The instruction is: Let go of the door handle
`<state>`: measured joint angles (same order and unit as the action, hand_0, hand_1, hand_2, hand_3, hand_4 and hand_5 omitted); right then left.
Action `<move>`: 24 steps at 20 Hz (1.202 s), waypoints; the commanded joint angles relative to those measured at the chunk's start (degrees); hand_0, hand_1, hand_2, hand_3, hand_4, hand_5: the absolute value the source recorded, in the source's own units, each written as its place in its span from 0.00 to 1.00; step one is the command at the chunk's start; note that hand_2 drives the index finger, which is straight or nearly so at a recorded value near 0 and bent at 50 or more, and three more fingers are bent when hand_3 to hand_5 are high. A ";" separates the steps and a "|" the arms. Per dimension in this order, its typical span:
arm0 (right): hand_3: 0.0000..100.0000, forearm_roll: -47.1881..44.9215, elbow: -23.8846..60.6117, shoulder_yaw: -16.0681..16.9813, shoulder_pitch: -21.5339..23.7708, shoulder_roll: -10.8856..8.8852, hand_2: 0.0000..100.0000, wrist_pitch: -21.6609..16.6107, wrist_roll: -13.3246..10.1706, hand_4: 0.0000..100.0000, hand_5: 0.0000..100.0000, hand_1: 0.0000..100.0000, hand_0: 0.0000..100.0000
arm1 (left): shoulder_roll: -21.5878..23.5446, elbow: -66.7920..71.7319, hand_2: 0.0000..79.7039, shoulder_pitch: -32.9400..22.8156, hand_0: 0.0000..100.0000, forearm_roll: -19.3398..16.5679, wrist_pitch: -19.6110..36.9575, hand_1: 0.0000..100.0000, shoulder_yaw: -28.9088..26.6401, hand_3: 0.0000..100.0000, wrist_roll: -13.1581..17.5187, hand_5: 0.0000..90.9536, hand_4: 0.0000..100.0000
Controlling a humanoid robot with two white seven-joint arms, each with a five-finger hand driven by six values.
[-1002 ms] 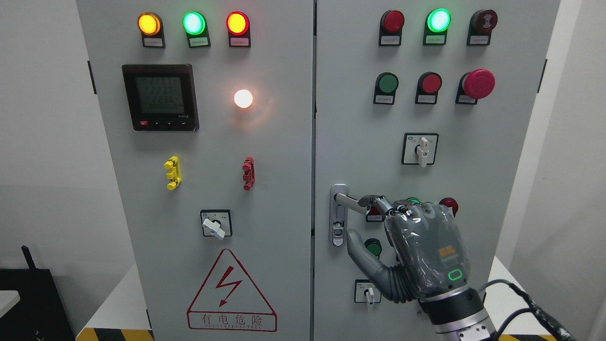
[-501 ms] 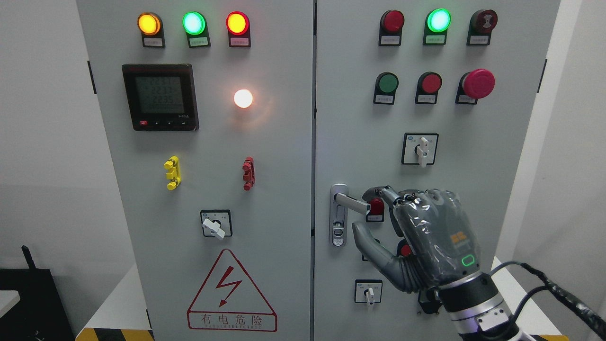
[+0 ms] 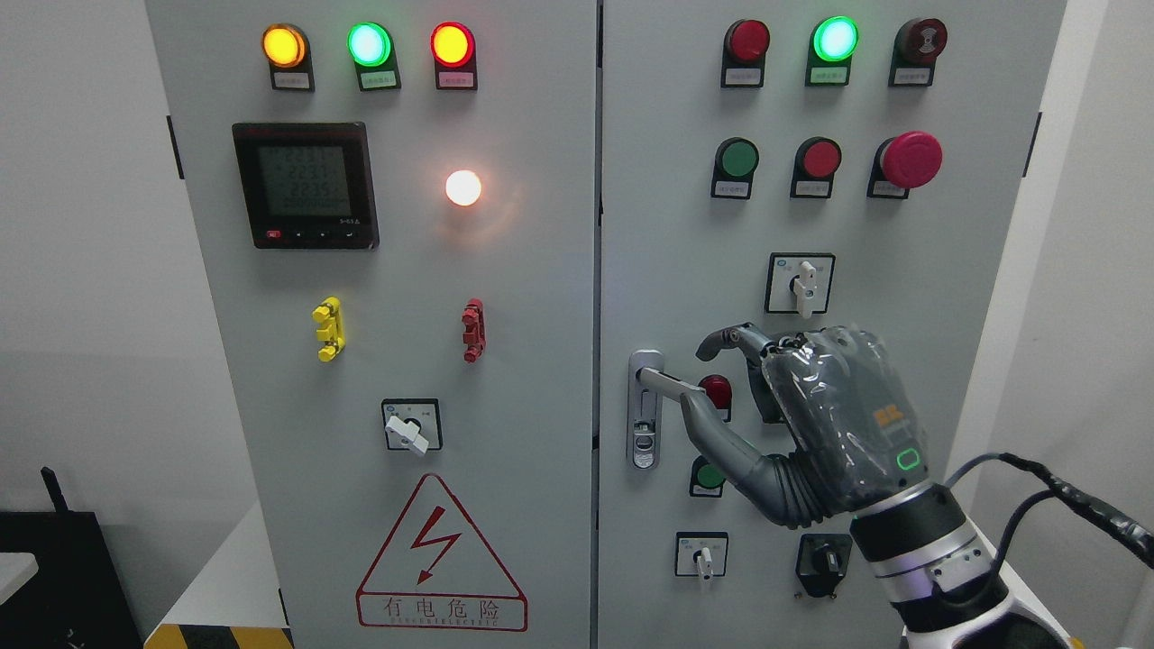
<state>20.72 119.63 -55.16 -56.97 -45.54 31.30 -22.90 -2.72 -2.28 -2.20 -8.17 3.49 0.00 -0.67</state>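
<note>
Right hand (image 3: 816,415) higher, thumb still at door handle (image 3: 669,385)

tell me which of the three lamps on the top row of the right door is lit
The middle lamp, glowing bright green. The red lamp to its left and the dark one to its right are unlit.

Head camera, close, facing cabinet (image 3: 505,270) front squarely.

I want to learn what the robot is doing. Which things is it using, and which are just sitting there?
Using:
right hand, fingers spread
door handle

Just there:
round lights
red mushroom button
meter screen
yellow clip
warning triangle
</note>
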 commanded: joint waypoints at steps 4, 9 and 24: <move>1.00 -3.58 -0.01 -5.58 -2.44 -2.63 0.47 4.02 2.50 0.98 1.00 0.11 0.52 | 0.00 0.00 0.00 0.00 0.12 0.00 0.11 0.39 1.41 0.00 -0.03 0.00 0.00; 1.00 -3.58 -0.01 -5.49 -3.40 -2.36 0.48 5.26 4.26 0.99 1.00 0.12 0.52 | 0.00 0.00 0.00 0.00 0.12 0.00 0.02 0.39 1.41 0.00 -0.03 0.00 0.00; 1.00 -7.08 -0.01 -4.87 -6.66 -1.31 0.49 6.93 5.76 1.00 1.00 0.14 0.52 | 0.00 0.00 0.00 0.00 0.12 0.08 0.02 0.39 1.41 0.00 -0.03 0.00 0.00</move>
<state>16.12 119.62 -59.67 -62.57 -47.23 38.48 -17.08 -2.72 -2.28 -2.20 -8.17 3.57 0.00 -0.67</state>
